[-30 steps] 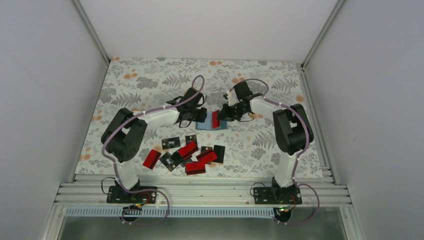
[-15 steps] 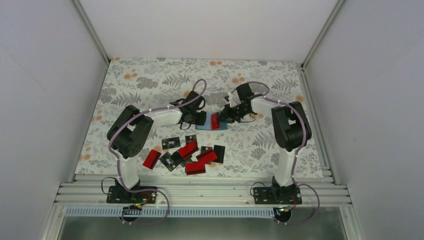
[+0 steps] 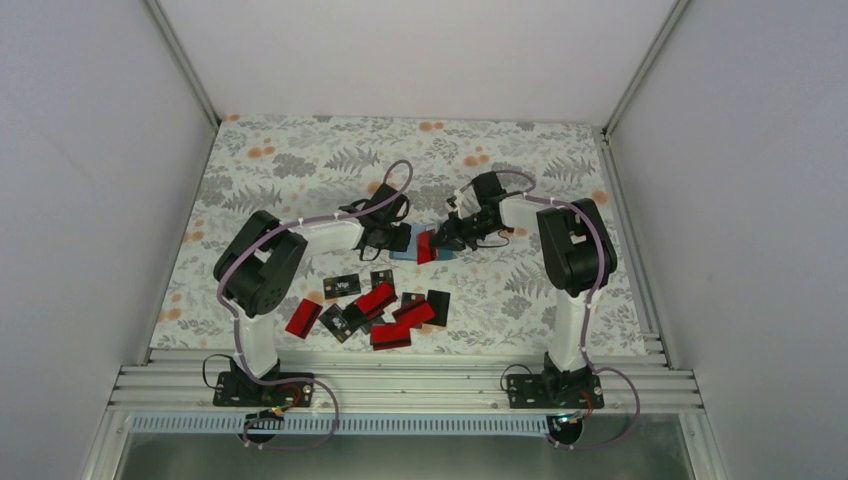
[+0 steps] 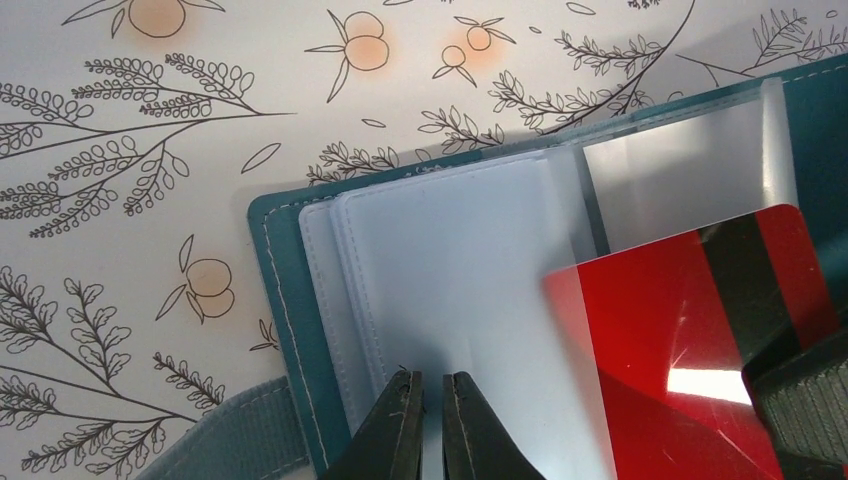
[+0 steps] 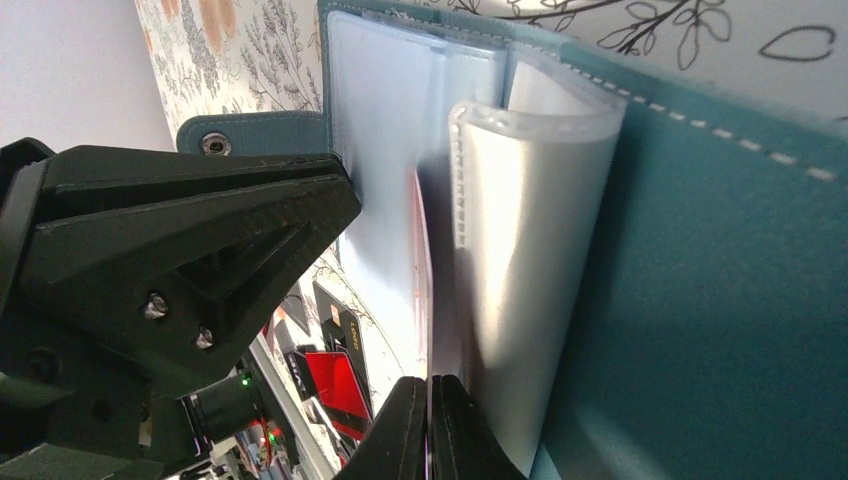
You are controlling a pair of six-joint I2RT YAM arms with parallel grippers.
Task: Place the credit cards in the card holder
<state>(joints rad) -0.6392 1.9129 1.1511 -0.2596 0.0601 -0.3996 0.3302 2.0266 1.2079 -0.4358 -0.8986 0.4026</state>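
The teal card holder (image 3: 410, 252) lies open on the floral table, its clear sleeves (image 4: 460, 270) showing. My left gripper (image 4: 432, 385) has its jaws almost together, only a slit between them, with the tips resting on the left stack of sleeves. My right gripper (image 5: 430, 385) is shut on a red credit card (image 4: 680, 350) with a black stripe. The card stands on edge (image 5: 421, 260) between the flat sleeves and a curled sleeve (image 5: 530, 250). More red and black credit cards (image 3: 378, 308) lie loose nearer the arm bases.
A single red card (image 3: 303, 317) and a black card (image 3: 342, 286) lie left of the pile. The holder's snap strap (image 4: 235, 440) sticks out at its left edge. White walls close in the table on three sides.
My left jaws have closed down over the sleeves. My right gripper has carried the red card a little left and lower, further over the holder.
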